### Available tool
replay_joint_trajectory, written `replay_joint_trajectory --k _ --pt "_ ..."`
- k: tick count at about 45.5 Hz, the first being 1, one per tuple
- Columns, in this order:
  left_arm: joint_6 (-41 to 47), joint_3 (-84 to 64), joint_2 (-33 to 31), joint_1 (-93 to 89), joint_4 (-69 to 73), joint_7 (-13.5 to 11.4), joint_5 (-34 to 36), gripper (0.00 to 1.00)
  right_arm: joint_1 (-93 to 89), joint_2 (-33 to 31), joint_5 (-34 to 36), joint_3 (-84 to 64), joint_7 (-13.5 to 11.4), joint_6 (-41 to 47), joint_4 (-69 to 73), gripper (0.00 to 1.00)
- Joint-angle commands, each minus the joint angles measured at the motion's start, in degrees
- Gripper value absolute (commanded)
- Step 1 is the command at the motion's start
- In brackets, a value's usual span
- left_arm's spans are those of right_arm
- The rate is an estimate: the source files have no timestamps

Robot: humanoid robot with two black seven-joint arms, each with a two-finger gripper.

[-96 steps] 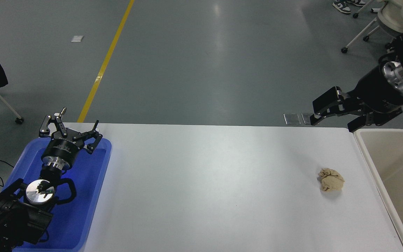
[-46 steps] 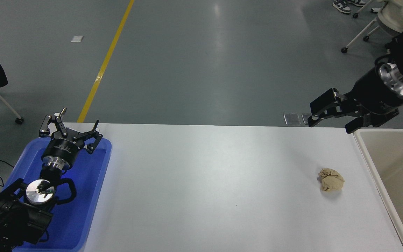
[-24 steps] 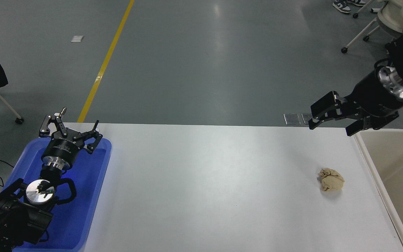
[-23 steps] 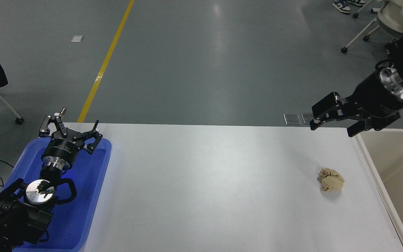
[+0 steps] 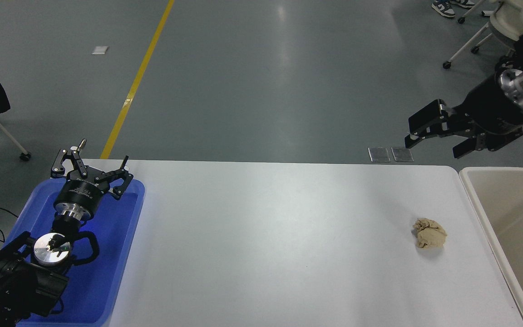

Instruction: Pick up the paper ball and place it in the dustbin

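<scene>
The tan paper ball (image 5: 430,233) lies on the white table (image 5: 266,236) near its right end, just left of the cream dustbin (image 5: 470,179). My right gripper (image 5: 434,147) hangs open and empty in the air beyond the table's far right corner, well above and behind the ball. My left gripper (image 5: 90,169) is open and parked over the blue tray at the lower left.
A shallow blue tray (image 5: 125,254) sits at the table's left end under the left arm. An office chair (image 5: 493,27) and a person's shoes (image 5: 445,7) are at the top right. A yellow floor line (image 5: 139,77) runs beyond the table.
My right gripper dipped slightly toward the table's far edge, then rose and shifted a little right. The paper ball and the left arm have not moved.
</scene>
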Motion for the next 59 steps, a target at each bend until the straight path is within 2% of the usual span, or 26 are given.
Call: replay_joint_trajectory --k 1,7,17,46,59 --pt "0.0 0.0 0.0 0.0 0.0 -0.1 0.0 1.00 -9.1 1.5 -2.4 -0.2 -0.1 -7.8 -6.8 1.00" --pt "0.0 0.0 0.0 0.0 0.1 -0.1 0.0 1.00 -16.1 2.2 -7.0 0.0 -0.1 -17.8 -8.7 1.00" --pt "0.0 0.0 0.0 0.0 0.0 -0.1 0.0 1.00 -27.4 4.4 -7.0 0.5 0.0 -31.7 -12.9 1.00" --pt "0.0 0.0 0.0 0.0 0.0 -0.1 0.0 1.00 -51.0 6.6 -6.3 9.1 0.0 -50.7 -19.7 1.00" --pt "0.0 0.0 0.0 0.0 0.0 -0.1 0.0 1.00 -59.0 8.1 -6.3 14.5 0.1 -52.4 -24.8 1.00"
